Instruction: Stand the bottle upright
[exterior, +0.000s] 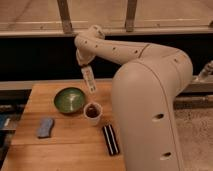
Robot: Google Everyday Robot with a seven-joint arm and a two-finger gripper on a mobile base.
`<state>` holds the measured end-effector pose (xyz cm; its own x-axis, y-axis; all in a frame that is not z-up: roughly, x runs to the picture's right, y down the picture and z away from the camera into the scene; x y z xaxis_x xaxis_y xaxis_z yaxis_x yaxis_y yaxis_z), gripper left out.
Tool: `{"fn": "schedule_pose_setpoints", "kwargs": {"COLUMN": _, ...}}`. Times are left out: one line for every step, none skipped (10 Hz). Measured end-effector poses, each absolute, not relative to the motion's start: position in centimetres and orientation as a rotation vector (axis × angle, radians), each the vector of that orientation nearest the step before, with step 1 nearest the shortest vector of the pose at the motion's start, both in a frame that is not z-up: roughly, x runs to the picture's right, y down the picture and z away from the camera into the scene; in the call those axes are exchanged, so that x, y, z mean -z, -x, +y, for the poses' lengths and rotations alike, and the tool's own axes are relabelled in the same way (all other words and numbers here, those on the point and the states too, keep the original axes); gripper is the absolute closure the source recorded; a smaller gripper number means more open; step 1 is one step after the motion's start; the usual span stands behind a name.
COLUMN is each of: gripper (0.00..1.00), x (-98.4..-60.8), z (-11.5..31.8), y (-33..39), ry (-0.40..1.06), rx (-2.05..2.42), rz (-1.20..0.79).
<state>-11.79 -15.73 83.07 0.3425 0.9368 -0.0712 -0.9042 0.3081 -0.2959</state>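
My gripper (85, 68) hangs from the white arm above the far side of the wooden table (65, 145). It is shut on the top end of the bottle (90, 81), a slim white bottle with a pale label. The bottle hangs in the air, nearly upright and slightly tilted, with its lower end toward the right. It is clear of the tabletop, above and behind the white cup (92, 111) and to the right of the green bowl (69, 99).
The white cup holds dark liquid and stands mid-table beside the green bowl. A flat black case with white stripes (110, 139) lies near the front edge. A blue sponge (45, 127) lies at the left. My large white arm body (150, 110) covers the table's right side.
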Motion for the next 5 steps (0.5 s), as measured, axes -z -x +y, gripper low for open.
{"fn": "schedule_pose_setpoints", "kwargs": {"gripper": 1.0, "x": -83.4, "z": -15.9, "y": 10.9, "ry": 0.299, "rx": -1.239, "rz": -0.125}}
{"fn": "schedule_pose_setpoints", "kwargs": {"gripper": 1.0, "x": -83.8, "z": -15.9, "y": 9.9, "ry": 0.295, "rx": -1.264, "rz": -0.132}}
{"fn": "schedule_pose_setpoints", "kwargs": {"gripper": 1.0, "x": -84.0, "z": -15.9, "y": 9.5, "ry": 0.294, "rx": -1.283, "rz": -0.141}}
{"fn": "schedule_pose_setpoints", "kwargs": {"gripper": 1.0, "x": -84.6, "z": -15.6, "y": 8.6, "ry": 0.293, "rx": -1.318, "rz": -0.152}}
{"fn": "schedule_pose_setpoints", "kwargs": {"gripper": 1.0, "x": -85.0, "z": -15.5, "y": 7.7, "ry": 0.286, "rx": -1.337, "rz": -0.157}}
